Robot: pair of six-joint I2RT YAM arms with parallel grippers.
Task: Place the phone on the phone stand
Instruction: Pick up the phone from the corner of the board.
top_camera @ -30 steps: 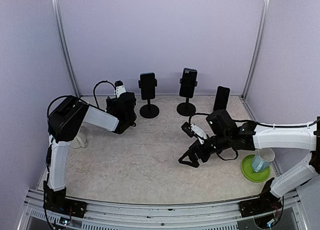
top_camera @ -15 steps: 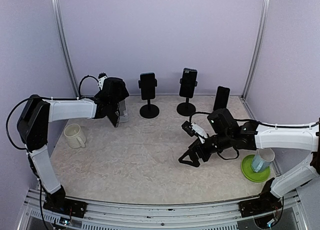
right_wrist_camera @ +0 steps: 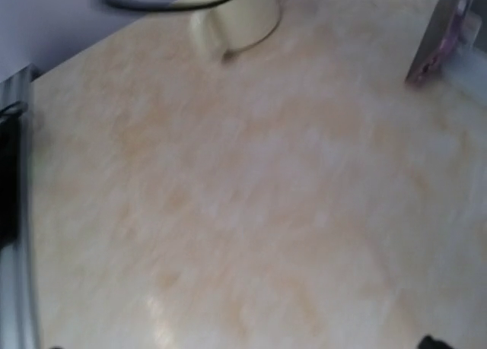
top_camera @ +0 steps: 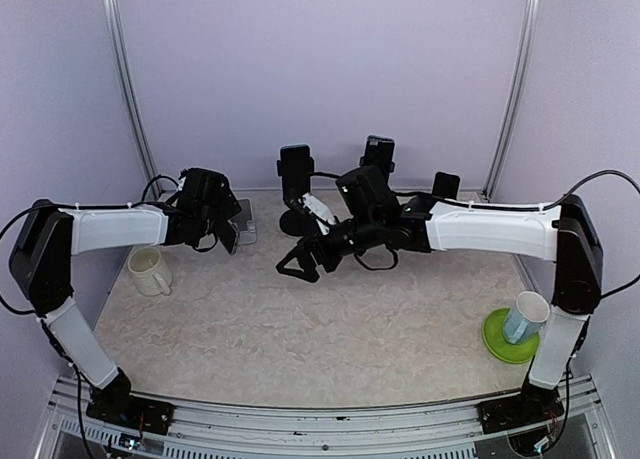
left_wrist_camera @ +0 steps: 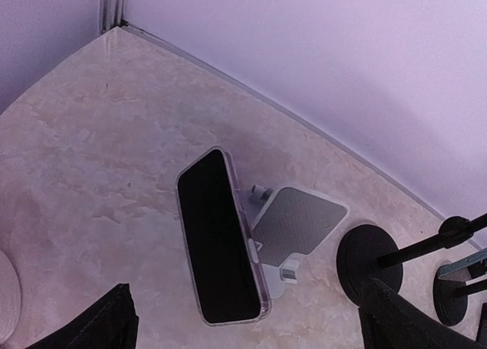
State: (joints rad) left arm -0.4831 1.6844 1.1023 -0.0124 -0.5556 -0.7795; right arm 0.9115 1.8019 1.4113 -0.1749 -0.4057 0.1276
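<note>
Two tools, both spread wide, nothing held in either.

My left tool (top_camera: 226, 231) hangs at the back left of the counter (top_camera: 300, 329), over the cased phone (left_wrist_camera: 221, 239) and the small grey stand (left_wrist_camera: 298, 223). In the left wrist view my fingers (left_wrist_camera: 99, 326) frame the pair from above, clear of both.

Phone position: tilted, touching the stand's left side, lower end down near the counter. The stand's grey rest plate shows bare to the phone's right. My reading: the phone leans against the stand rather than sitting on the rest, so placement looks unfinished. I cannot settle this from these angles.

My right tool (top_camera: 296, 263) reaches across to mid-counter, high over bare surface, just in front of the left tall stand (top_camera: 291, 222). The right wrist view is blurred: counter, the cream mug (right_wrist_camera: 228, 14), and a phone's edge at upper right.

Back row: the left tall stand carries a dark phone (top_camera: 295, 167). A second mounted phone (top_camera: 378, 154) shows beside it, its stand mostly behind my right arm. A third phone (top_camera: 443, 191) stands upright at the back right; what props it is hidden. The green plate (top_camera: 495, 341) with its cup (top_camera: 525, 319) sits front right, well apart.

Left to do, as I judge it: close on the cased phone, lift it, seat it on the rest plate, let go.
</note>
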